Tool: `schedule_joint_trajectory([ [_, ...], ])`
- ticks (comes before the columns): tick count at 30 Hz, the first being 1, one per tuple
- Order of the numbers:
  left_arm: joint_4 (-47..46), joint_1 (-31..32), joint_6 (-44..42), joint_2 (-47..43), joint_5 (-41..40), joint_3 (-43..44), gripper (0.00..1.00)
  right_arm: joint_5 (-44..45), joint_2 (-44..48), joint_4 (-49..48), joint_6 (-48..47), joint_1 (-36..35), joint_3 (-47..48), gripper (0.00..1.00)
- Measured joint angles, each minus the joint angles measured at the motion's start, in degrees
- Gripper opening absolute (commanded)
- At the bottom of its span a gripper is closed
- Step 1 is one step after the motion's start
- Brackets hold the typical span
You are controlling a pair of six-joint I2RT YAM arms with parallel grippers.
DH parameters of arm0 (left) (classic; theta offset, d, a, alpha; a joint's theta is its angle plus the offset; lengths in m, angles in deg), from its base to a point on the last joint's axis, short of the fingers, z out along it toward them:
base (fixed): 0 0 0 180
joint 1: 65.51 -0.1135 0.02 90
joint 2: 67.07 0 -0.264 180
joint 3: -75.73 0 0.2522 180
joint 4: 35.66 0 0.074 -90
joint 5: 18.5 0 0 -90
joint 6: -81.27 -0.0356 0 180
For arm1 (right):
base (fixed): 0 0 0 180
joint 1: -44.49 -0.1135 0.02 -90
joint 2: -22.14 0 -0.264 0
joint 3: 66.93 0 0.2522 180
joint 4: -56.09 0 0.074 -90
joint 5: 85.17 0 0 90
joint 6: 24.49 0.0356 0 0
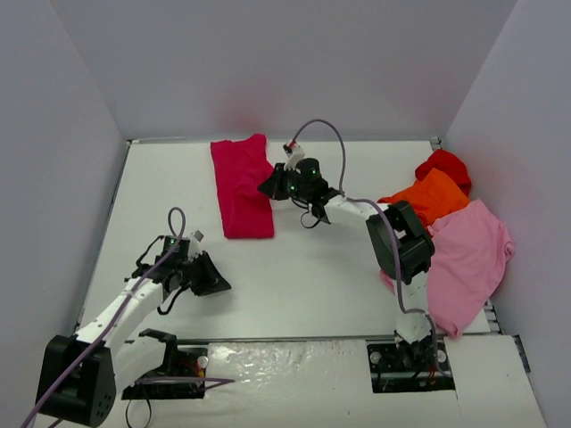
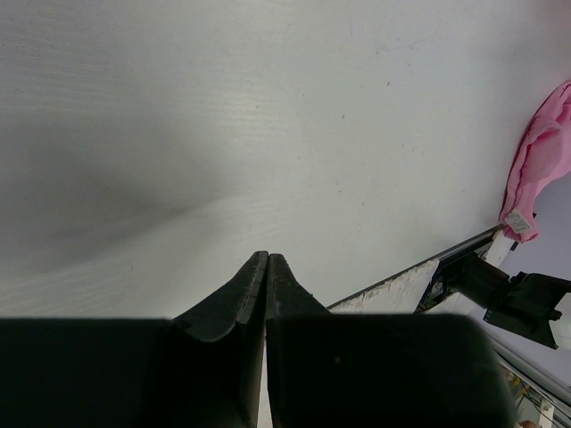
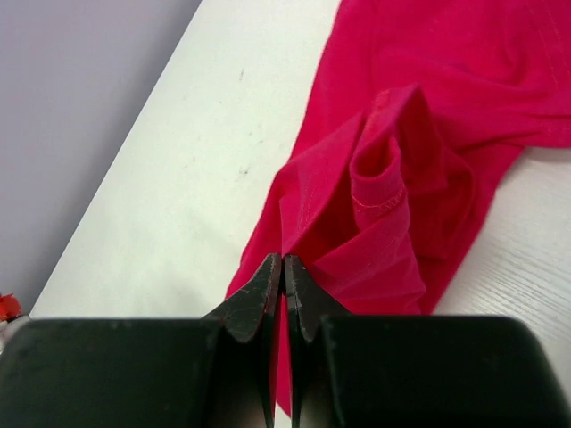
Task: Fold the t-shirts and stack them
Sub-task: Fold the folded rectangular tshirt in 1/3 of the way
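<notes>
Right wrist view showed the right end effector [image 3: 284,266] pinching the crimson t-shirt [image 3: 428,107] at its bunched edge, probably to fold it over. The left end effector [image 2: 267,260] hung pressed together, empty, out of the way.

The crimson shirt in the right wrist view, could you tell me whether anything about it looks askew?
Yes: the crimson-magenta cloth t-shirt is bunched into a raised pucker, stitched hem curled over, just beyond the right gripper pinching its edge, not lying flat.
</notes>
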Motion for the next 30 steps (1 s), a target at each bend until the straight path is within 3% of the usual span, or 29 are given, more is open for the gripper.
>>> schedule_joint_trajectory([
  [6,0.0,0.0,0.2,-0.3,-0.1,0.0,0.00,1.2,0.2,1.9,-2.9,-0.6,1.7,0.00],
  [9,-0.1,0.0,0.3,-0.8,-0.2,0.0,0.00,1.3,-3.5,3.3,-3.9,-0.5,7.0,0.01],
  [10,-0.1,0.0,0.2,-1.0,-0.2,0.0,0.00,1.3,-5.5,4.3,-4.2,-0.5,10.0,0.05],
  [13,0.0,0.0,0.2,-1.1,-0.4,0.0,0.00,1.5,-12.5,6.2,-5.0,-0.3,20.8,0.48],
  [15,0.1,0.0,0.3,-1.2,-0.4,-0.1,0.02,1.6,-16.0,7.7,-5.5,-0.3,26.1,0.69],
  [20,0.6,0.0,0.2,-2.5,-0.8,-0.1,0.03,2.4,-18.6,9.2,-6.4,-0.3,29.6,0.77],
  [22,0.9,0.0,0.2,-3.1,-1.0,-0.1,0.04,3.5,-16.4,7.9,-6.9,-0.3,25.1,0.74],
  [24,1.0,0.0,0.2,-3.5,-1.1,-0.1,0.04,5.0,-13.1,8.2,-7.6,-0.3,19.4,0.61],
  [28,1.5,0.0,0.2,-4.2,-1.3,-0.2,0.04,9.1,-5.2,12.2,-8.9,-0.6,10.8,0.12],
  [30,1.8,0.0,0.2,-4.2,-1.3,-0.2,0.04,10.5,-1.5,14.4,-9.3,-0.9,8.6,0.03],
])
